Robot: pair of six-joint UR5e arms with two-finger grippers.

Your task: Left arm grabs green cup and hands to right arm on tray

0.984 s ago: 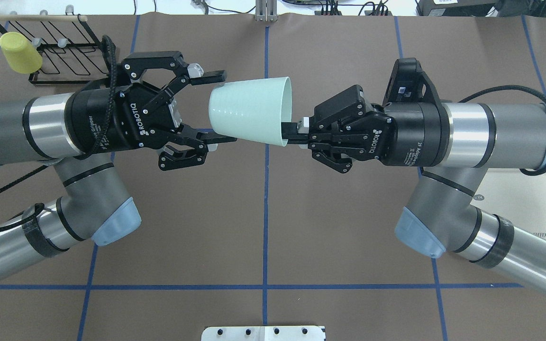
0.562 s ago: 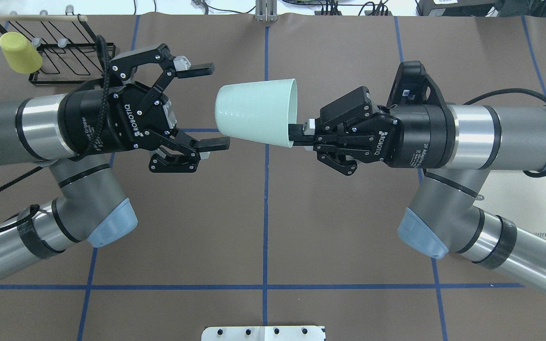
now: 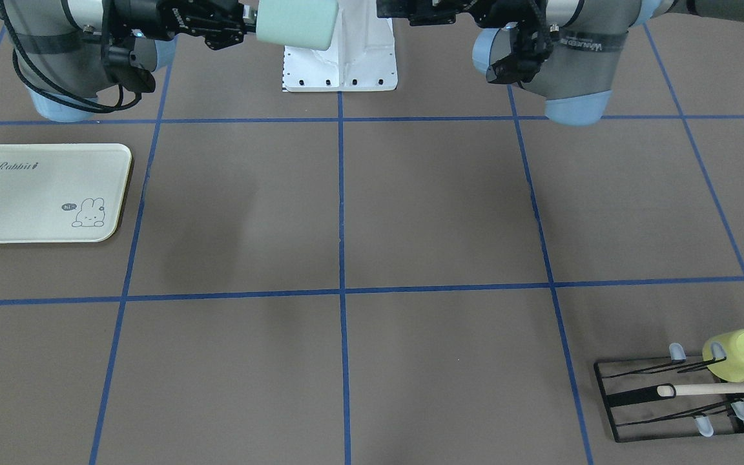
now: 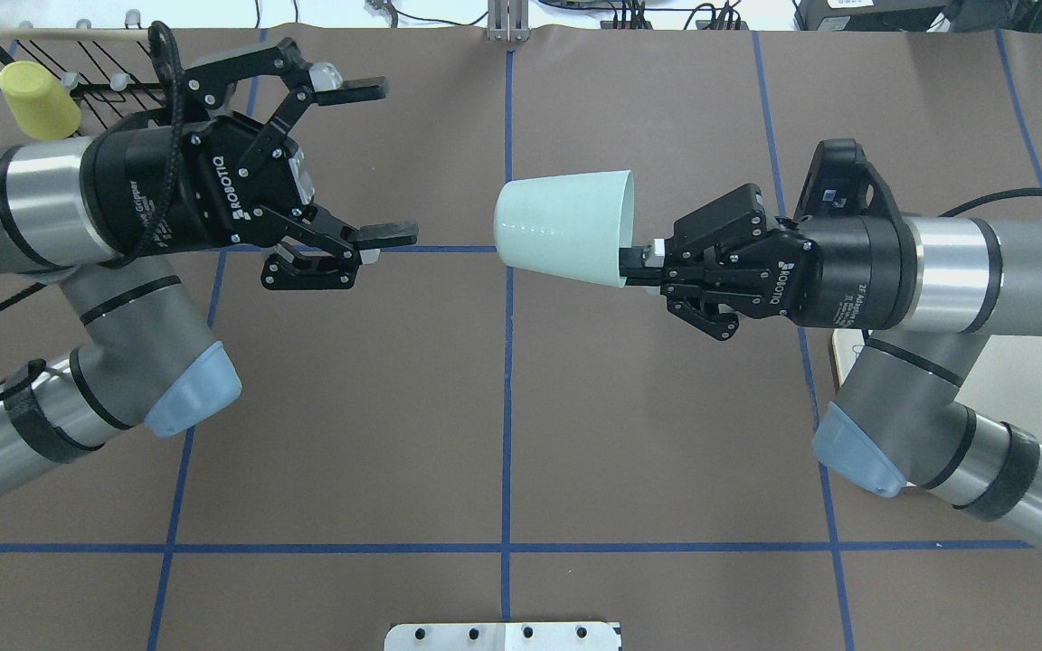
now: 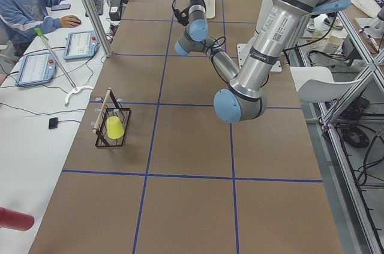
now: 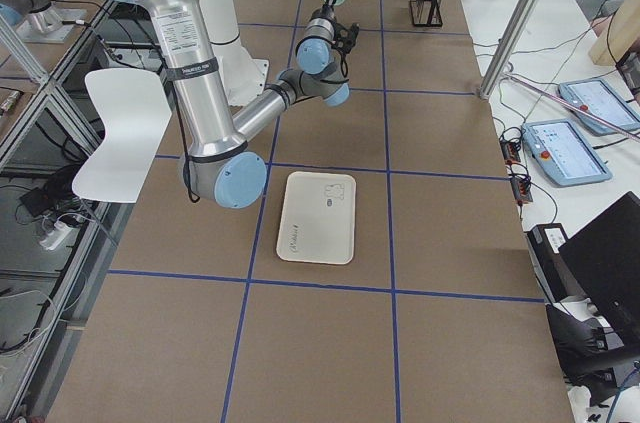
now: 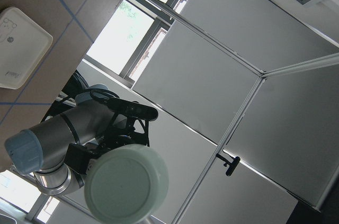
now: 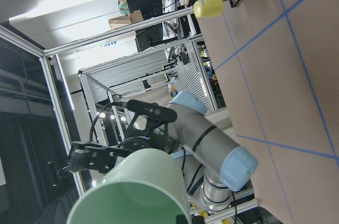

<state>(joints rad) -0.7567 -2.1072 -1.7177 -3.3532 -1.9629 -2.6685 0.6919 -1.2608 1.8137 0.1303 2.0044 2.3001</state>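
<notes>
Presently right hand (image 4: 631, 261) grips green cup (image 4: 562, 229) by its rim, left hand (image 4: 381, 163) apart; we judge it may pivot loose short of tray (image 3: 36, 194).

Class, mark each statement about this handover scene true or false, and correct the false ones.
1. The right gripper grips the green cup at its rim. True.
2. The left gripper is shut on the cup. False: it is open, apart from the cup.
3. The yellow-green cup stands on the tray. False: it is on the black wire rack.
4. The green cup lies sideways in the air. True.
</notes>
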